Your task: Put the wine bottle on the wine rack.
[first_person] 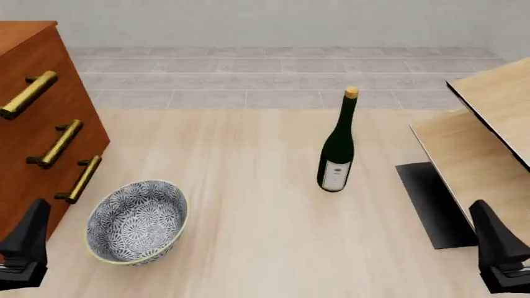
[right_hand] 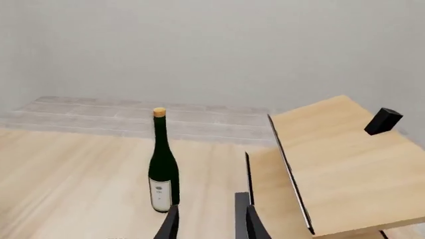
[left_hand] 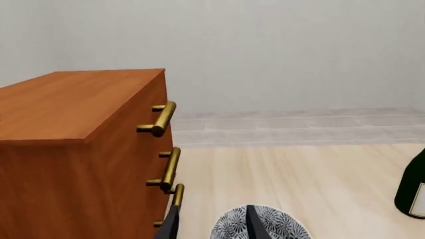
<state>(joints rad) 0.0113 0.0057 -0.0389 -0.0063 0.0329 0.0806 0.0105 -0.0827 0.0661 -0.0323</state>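
— Where do we find the wine bottle (first_person: 337, 149)?

— Right of centre in the front view, upright on the pale table (first_person: 248, 186), gold cap up and white label low on the body; nothing is touching it. The wine rack (first_person: 476, 136) fills the right edge of that frame — slanted light-wood panels over a black base plate — near the bottle but apart from it.

— And our two grippers?

— Both sit low in the front view; the left gripper (first_person: 25, 245) in the lower left corner, the right gripper (first_person: 501, 248) in the lower right, well apart from the bottle. In the right wrist view the right gripper's fingertips (right_hand: 246, 221) stand apart with nothing between them, and the bottle stands beyond them beside the rack. In the left wrist view we see two dark fingertips (left_hand: 256, 224) with a gap between them, holding nothing.

— What else do we share the table with?

— A patterned bowl (first_person: 136, 220) at lower left of the front view; the reddish-brown cabinet (first_person: 37, 124) with brass handles at the left edge, just beside the bowl.
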